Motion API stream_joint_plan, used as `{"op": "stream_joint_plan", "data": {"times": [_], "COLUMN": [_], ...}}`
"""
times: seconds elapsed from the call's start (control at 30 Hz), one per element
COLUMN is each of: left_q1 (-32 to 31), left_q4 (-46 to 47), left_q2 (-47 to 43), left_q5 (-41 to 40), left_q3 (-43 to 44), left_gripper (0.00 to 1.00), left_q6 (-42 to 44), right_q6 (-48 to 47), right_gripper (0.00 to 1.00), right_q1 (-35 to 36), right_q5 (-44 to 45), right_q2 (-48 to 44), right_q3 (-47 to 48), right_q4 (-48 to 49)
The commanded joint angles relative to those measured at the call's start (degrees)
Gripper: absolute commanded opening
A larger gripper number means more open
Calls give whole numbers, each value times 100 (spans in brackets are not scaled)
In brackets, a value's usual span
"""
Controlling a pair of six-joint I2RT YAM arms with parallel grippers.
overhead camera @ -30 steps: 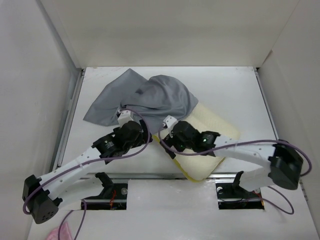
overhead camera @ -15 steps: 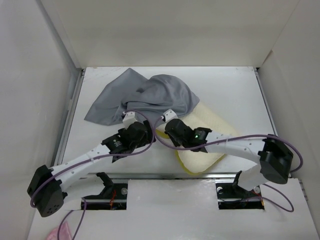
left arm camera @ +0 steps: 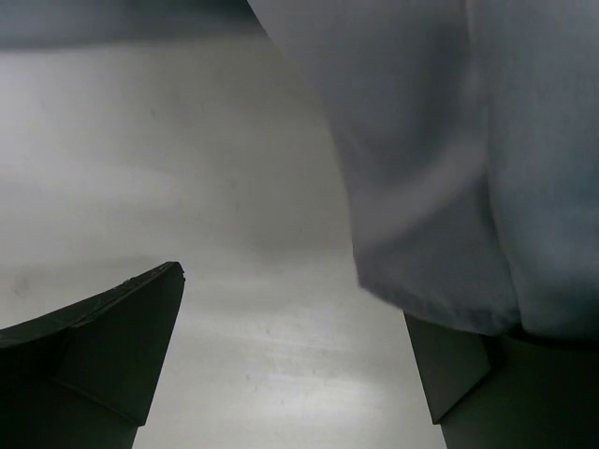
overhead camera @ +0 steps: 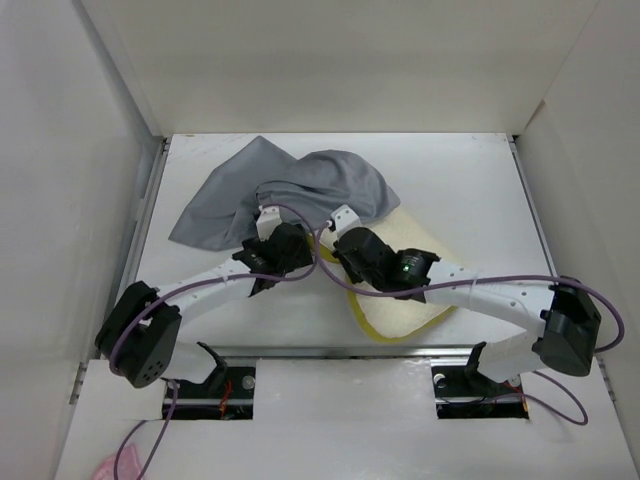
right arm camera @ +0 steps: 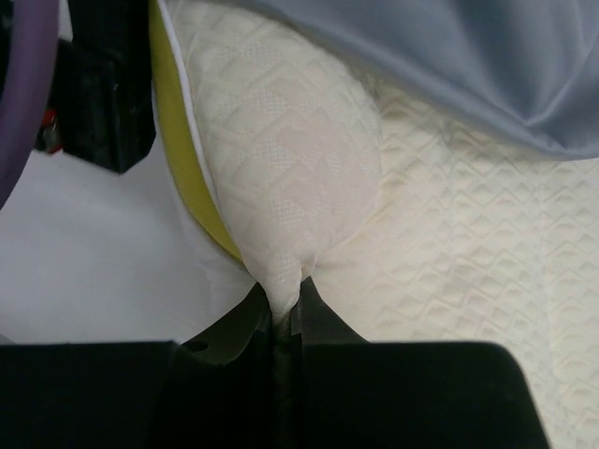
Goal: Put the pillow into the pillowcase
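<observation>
Two grippers sit close together at frame centre. The right gripper (right arm camera: 285, 313) is clamped on a pinched fold of the pillow (overhead camera: 415, 238), which lies lower centre-right on the counter (overhead camera: 470, 180). The left gripper (left arm camera: 295, 327) stands wide apart, holding nothing. Beyond, the pillowcase (overhead camera: 300, 185) drapes over the pillow's far end, upper centre.

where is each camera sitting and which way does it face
Top external: fixed above and behind the arm bases, looking down at the table; the left arm and right arm show whole, meeting at the pillowcase and pillow.
Left wrist: low over the table, facing the pillowcase edge; its open left fingers frame the bottom.
Right wrist: close on the pillow; its right fingers are shut on a pinch of it.
Shared: all three show the pillowcase.
</observation>
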Motion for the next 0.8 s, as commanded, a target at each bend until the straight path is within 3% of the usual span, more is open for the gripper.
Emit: {"op": "stream_joint_plan", "data": {"times": [0.0, 0.17, 0.2, 0.27, 0.47, 0.63, 0.77], "left_q1": [217, 454, 454, 454, 156, -318, -1178], "left_q4": [609, 1198, 1460, 1524, 1445, 1015, 725], "left_q2": [151, 345, 406, 458, 231, -331, -796], "left_q5": [-508, -18, 297, 439, 546, 1362, 1960], "left_q3": [557, 743, 813, 900, 1006, 1007, 945], "left_gripper": [98, 75, 42, 3, 0, 0, 0], "left_q6": [403, 1079, 1386, 1521, 1986, 2030, 1812], "right_q6": [-101, -101, -101, -101, -101, -275, -751], "right_gripper": [0, 0, 0, 0, 0, 0, 0], "right_q1": [4, 4, -48, -49, -180, -628, -875], "right_q5": [293, 302, 354, 355, 933, 874, 742], "right_q2": [-110, -110, -32, 56, 312, 444, 496], "right_q3": [430, 484, 536, 624, 993, 1204, 1617], "right_q4": [251, 198, 250, 364, 943, 1971, 2403]}}
